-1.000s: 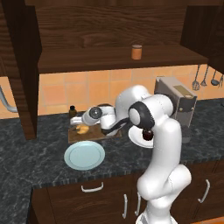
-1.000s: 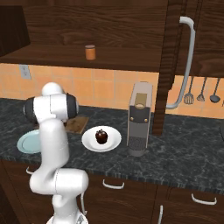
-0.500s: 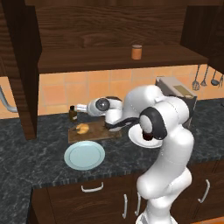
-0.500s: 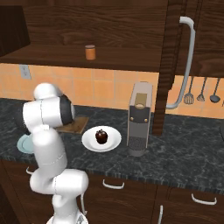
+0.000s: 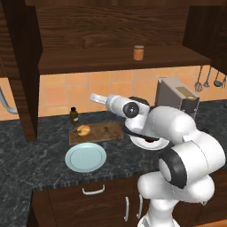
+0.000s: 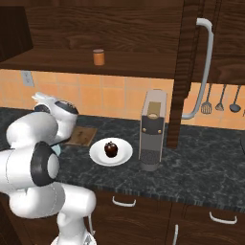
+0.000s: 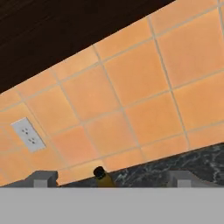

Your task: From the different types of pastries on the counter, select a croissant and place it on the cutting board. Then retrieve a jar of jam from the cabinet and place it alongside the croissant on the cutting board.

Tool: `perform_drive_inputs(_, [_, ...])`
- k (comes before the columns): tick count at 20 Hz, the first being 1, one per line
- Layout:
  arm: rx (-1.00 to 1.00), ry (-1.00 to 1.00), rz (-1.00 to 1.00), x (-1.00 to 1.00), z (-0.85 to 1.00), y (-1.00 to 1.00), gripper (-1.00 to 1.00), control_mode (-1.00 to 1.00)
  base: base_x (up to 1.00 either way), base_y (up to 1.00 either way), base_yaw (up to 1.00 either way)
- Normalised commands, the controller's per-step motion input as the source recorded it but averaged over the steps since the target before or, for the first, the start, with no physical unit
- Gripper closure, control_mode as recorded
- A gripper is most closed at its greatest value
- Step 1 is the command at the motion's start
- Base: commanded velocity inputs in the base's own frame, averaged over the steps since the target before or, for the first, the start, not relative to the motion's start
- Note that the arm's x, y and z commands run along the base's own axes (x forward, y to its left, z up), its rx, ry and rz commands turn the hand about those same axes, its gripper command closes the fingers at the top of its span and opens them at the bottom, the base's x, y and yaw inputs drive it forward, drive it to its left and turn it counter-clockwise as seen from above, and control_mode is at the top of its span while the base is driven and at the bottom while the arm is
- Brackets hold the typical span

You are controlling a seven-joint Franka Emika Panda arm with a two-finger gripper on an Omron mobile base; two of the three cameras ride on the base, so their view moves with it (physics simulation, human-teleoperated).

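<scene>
Arm has lifted off the cutting board [image 5: 101,132] since a second ago; hand now raised above its back edge, facing the tiled wall. Jaws spread wide, holding nothing. Croissant [image 5: 83,130] lies at the board's left end, near that edge. Blue plate [image 5: 85,157] just in front of the board. Dark bottle [image 5: 74,115] behind its left corner. Jar of jam [image 5: 138,52] stands alone on the cabinet shelf [image 5: 88,61]. Cupcake [image 6: 111,149] on white plate [image 6: 124,155], tabletop [image 6: 206,167].

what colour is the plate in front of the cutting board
Pale blue. The round plate lies on the dark counter just in front of the cutting board, clearest in the left base view.
</scene>
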Motion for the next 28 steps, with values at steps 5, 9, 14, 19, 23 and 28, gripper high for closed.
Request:
perform_drive_inputs(5, [0.0,-0.22,-0.02,-0.86,0.99,-0.5,-1.0,-1.0,0.0,0.0,0.0])
perform_drive_inputs(9, [-0.03,-0.01,-0.02,-0.4,0.94,-0.61,-1.0,-1.0,0.0,0.0,0.0])
perform_drive_inputs(14, [-0.04,0.02,0.0,0.0,0.26,-0.14,-1.0,-1.0,0.0,0.0,0.0])
perform_drive_inputs(19, [0.08,-0.17,-0.01,-0.13,0.6,-0.1,-1.0,-1.0,0.0,0.0,0.0])
perform_drive_inputs(23, [0.05,-0.1,-0.1,-0.3,1.0,-0.32,-1.0,-1.0,0.0,0.0,0.0])
perform_drive_inputs(28, [0.0,-0.01,-0.18,-0.62,0.82,-0.57,-1.0,-1.0,0.0,0.0,0.0])
